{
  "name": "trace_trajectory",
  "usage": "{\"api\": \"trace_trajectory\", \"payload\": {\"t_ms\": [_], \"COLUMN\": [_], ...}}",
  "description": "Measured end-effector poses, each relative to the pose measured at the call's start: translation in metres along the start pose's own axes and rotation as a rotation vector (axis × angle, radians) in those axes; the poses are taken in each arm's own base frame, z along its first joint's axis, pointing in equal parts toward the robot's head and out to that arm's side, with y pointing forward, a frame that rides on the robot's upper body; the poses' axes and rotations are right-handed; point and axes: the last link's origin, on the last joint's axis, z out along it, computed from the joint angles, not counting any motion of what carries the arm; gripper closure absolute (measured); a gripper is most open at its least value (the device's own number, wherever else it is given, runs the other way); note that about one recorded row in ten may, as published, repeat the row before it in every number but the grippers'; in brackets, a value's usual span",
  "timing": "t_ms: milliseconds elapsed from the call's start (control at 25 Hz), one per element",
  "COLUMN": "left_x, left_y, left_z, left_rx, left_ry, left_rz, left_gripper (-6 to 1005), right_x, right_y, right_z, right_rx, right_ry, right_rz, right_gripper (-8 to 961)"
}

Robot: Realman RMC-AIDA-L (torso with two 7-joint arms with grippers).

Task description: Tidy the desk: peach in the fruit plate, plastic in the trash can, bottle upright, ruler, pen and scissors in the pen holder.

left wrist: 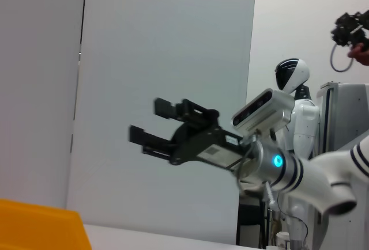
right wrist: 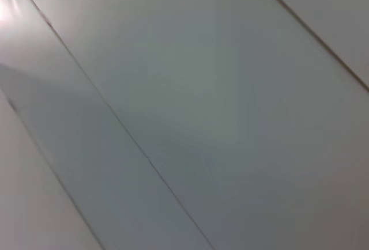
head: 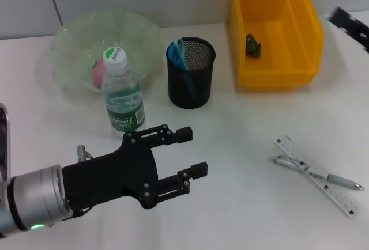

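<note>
Left gripper (head: 187,156) sits nearest the camera at 7 o'clock, fingers spread, holding nothing, aimed toward 3 o'clock. Progress judged from layout: bottle (head: 122,91) upright at 10 o'clock, done. Peach (head: 98,74) in the fruit plate (head: 75,40) behind it, done. Scissors (head: 179,53) in the pen holder (head: 191,72) at 12 o'clock, done. Green plastic (head: 252,44) in the yellow trash can (head: 275,28) at 1 o'clock, done. Left to do: ruler (head: 315,175) and pen (head: 320,173), lying crossed and touching on the desk (head: 242,215) at 4 o'clock, well apart from the holder. Right gripper (head: 350,24) moving at 2 o'clock by the frame edge; in the left wrist view its fingers stand apart, empty.
</note>
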Motion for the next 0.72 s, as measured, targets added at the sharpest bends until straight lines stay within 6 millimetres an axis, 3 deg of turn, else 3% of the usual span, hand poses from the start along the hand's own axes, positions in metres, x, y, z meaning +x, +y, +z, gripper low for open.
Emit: {"api": "trace_trajectory", "payload": {"t_ms": [160, 320, 520, 720], "left_x": [0.000, -0.001, -0.004, -0.003], "left_y": [0.001, 0.002, 0.003, 0.003], "left_z": [-0.001, -0.002, -0.001, -0.002], "left_rx": [-0.004, -0.004, -0.017, -0.019], "left_ry": [0.003, -0.002, -0.023, -0.020], "left_rz": [0.000, 0.001, 0.005, 0.005], "left_gripper": [323, 321, 318, 315], "right_x": [-0.033, -0.042, -0.044, -0.043], "right_y": [-0.009, -0.016, -0.026, -0.022], "right_z": [-0.031, -0.038, -0.030, -0.016], "right_rx": [0.083, 0.137, 0.206, 0.195], "right_ry": [0.187, 0.381, 0.625, 0.761], "right_rz": [0.099, 0.170, 0.275, 0.339], "right_gripper": [288, 288, 287, 287]}}
